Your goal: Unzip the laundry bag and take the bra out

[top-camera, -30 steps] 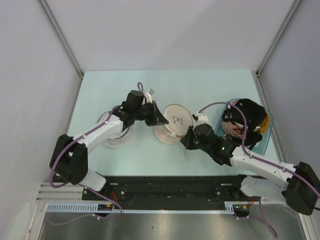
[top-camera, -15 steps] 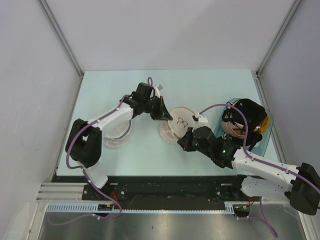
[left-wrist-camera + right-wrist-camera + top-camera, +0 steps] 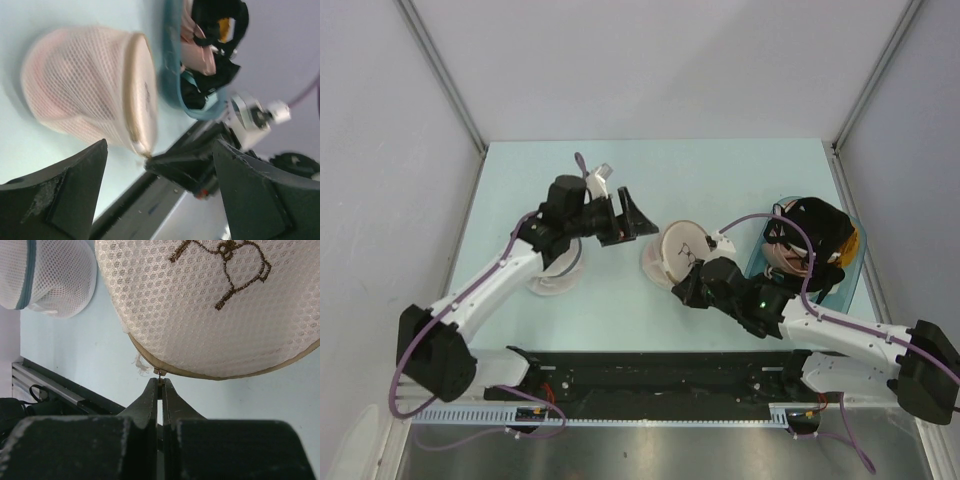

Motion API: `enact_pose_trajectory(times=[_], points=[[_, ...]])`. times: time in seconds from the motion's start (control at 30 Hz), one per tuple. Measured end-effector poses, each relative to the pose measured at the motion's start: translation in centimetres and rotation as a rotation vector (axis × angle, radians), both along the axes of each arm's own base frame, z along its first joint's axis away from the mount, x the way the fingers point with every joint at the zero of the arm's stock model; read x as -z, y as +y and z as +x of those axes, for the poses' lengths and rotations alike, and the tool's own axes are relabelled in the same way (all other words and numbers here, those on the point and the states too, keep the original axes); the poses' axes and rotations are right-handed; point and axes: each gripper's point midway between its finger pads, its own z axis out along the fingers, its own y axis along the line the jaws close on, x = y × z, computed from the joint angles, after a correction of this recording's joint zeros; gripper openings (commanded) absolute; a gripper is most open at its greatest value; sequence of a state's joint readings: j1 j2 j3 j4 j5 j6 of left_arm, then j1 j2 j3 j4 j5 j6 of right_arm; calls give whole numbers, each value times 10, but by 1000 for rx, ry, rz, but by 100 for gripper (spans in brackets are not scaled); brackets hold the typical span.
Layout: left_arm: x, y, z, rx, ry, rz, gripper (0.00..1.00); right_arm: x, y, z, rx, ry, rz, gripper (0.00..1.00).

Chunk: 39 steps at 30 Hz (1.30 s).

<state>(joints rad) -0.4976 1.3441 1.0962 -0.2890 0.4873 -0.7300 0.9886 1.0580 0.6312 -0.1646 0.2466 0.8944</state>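
Note:
The laundry bag [image 3: 678,250], a cream mesh clamshell with a dark bra icon [image 3: 225,260], lies tilted at mid-table. My right gripper [image 3: 160,382] is shut on the small zip pull at the bag's near rim; from above it [image 3: 677,288] sits just in front of the bag. My left gripper [image 3: 635,214] hangs open to the left of the bag, touching nothing. In its wrist view the bag [image 3: 90,95] lies beyond the spread fingers [image 3: 65,195]. A pink tint shows through the mesh; the bra is otherwise hidden inside.
A whiter round pouch [image 3: 553,272] with a teal zip [image 3: 27,275] lies left of the bag, under the left arm. A teal-blue basket [image 3: 758,258] with black clothing [image 3: 820,225] stands at the right edge, beside the right arm.
My left gripper has opened, let go of the bag's left rim and risen. The bag has tipped up slightly. My right gripper stays shut on the zip pull.

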Motion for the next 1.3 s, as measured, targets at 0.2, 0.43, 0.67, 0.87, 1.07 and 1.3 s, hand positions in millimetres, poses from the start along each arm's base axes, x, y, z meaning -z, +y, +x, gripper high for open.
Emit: enact_pose_trajectory(times=[0.2,0.43,0.67,0.87,1.07,1.3], points=[[25,-9,-39,13,112,-39,89,8,1,0,9,21,-11,0],[59,-30,-47,30,205,-22,69,7,1,0,12,23,-6,0],[78,-45,-45,41,244,-19,10,4,0,0,13,19,1,0],[78,-50,-46,71,233,6,1,5,-3,2,17,19,-4,0],[55,-41,-33,66,155,33,0,11,-27,15,60,28,-58,0],[33,-27,-21,48,99,57,0,13,-48,21,87,26,-103,0]])
